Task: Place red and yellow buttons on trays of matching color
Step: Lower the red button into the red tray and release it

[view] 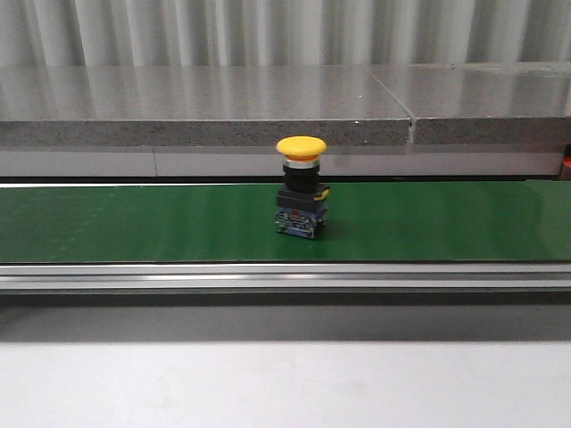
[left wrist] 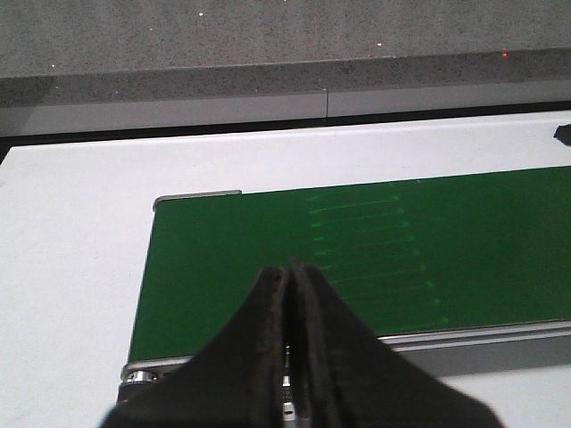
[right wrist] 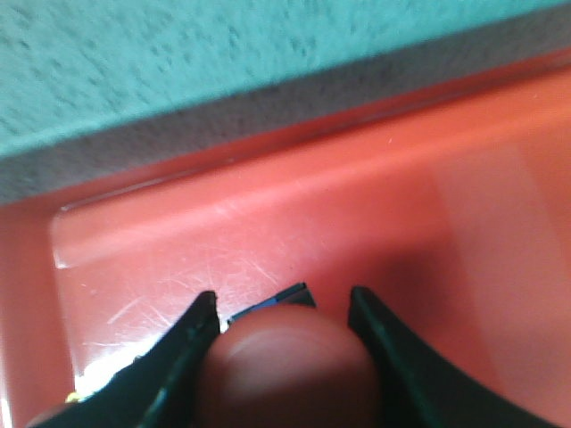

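A yellow button [view: 302, 192] stands upright on the green belt [view: 134, 223], near its middle, in the front view. Neither gripper shows there. In the right wrist view my right gripper [right wrist: 284, 308] holds a red button [right wrist: 285, 366] by its cap, low over the floor of the red tray [right wrist: 428, 205]. The button's dark blue base [right wrist: 272, 299] shows just beyond the cap. My left gripper [left wrist: 290, 267] is shut and empty above the near edge of the belt's end [left wrist: 401, 250]. The yellow tray is out of view.
A grey stone ledge [view: 205, 107] runs behind the belt. A metal rail [view: 268, 278] runs along the belt's front edge. White table surface [left wrist: 71, 267] lies beside the belt's end. A sliver of red [view: 566, 165] shows at the far right edge of the front view.
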